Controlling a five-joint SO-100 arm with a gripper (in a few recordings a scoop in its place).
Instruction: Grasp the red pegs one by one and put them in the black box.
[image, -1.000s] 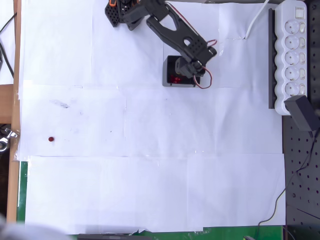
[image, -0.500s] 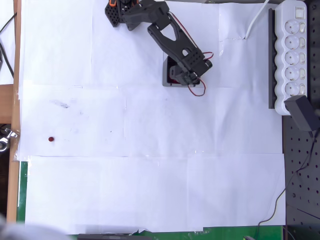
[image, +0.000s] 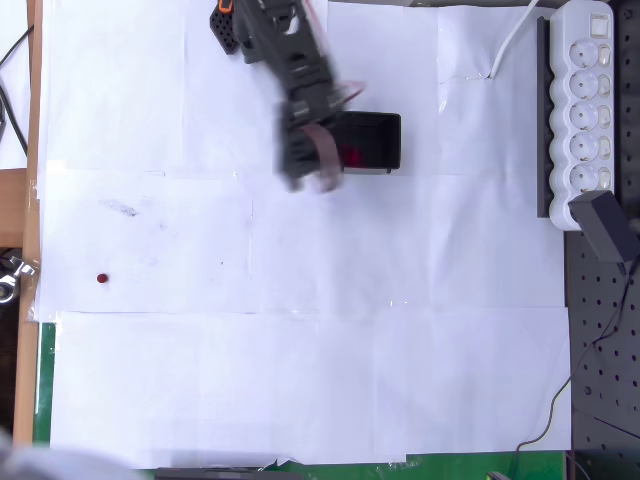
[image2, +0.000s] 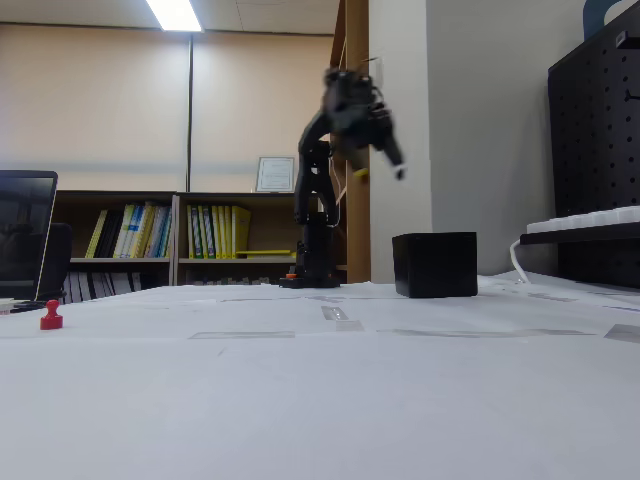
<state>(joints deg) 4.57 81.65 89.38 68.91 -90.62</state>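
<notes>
"One red peg (image: 102, 279) sat alone at the paper's left edge, same spot as before, far from the black box (image: 372, 141)."

"And the arm?"

"Swung left off the box, now uncovered, with red pegs inside, too blurry to count. The claw (image: 305, 165) was motion-blurred, couldn't tell if clenched."

The gripper (image: 305, 165) is smeared by motion blur in the overhead view and in the fixed view (image2: 385, 150), so its jaws cannot be read. The blurred arm covers the box's (image: 375, 142) left edge. The pegs (image: 350, 156) inside merge into one red smudge.
</notes>
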